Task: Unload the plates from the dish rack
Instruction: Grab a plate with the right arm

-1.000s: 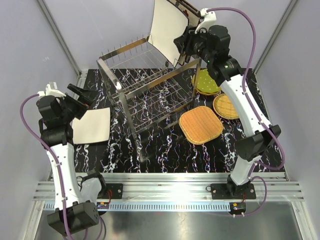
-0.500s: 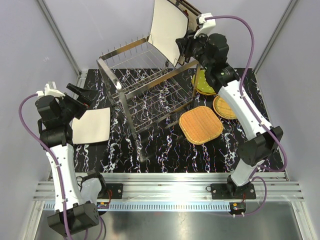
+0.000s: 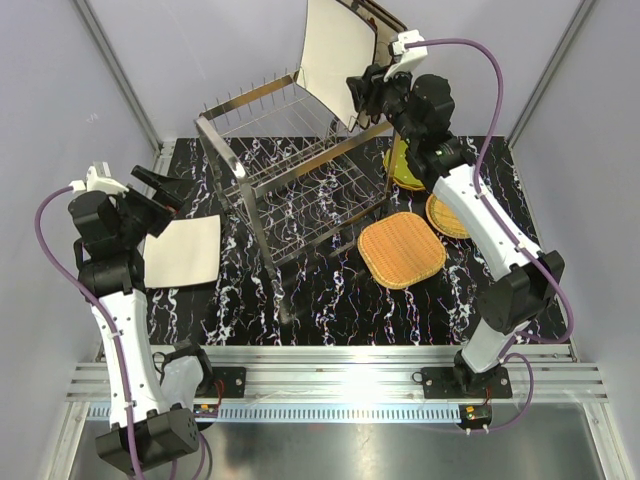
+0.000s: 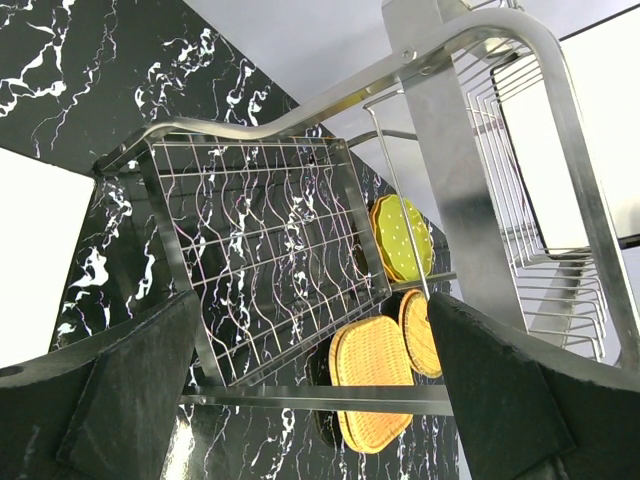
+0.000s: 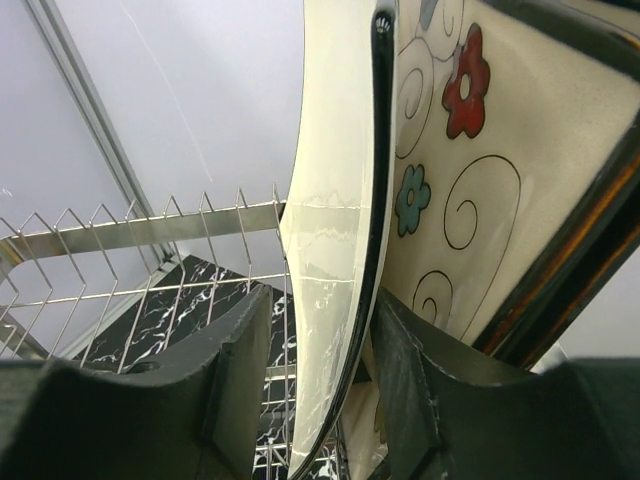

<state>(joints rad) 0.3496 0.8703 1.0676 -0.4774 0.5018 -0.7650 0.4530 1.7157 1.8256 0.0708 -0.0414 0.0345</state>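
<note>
One cream plate [image 5: 335, 200] stands inside the right gripper [image 5: 325, 340].

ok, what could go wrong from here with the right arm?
1. The right gripper straddles the cream plate at its rim only; a big plate held there could slip or swing on the lift.
2. The flowered plate sits just behind it and could get dragged or knocked.
3. The cream plate's lower edge may catch prongs of the rack.

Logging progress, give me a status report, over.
Left gripper open, empty. Right gripper astride large cream square plate in chrome wire dish rack, grip unclear. Flower-patterned plate close behind it.
</note>
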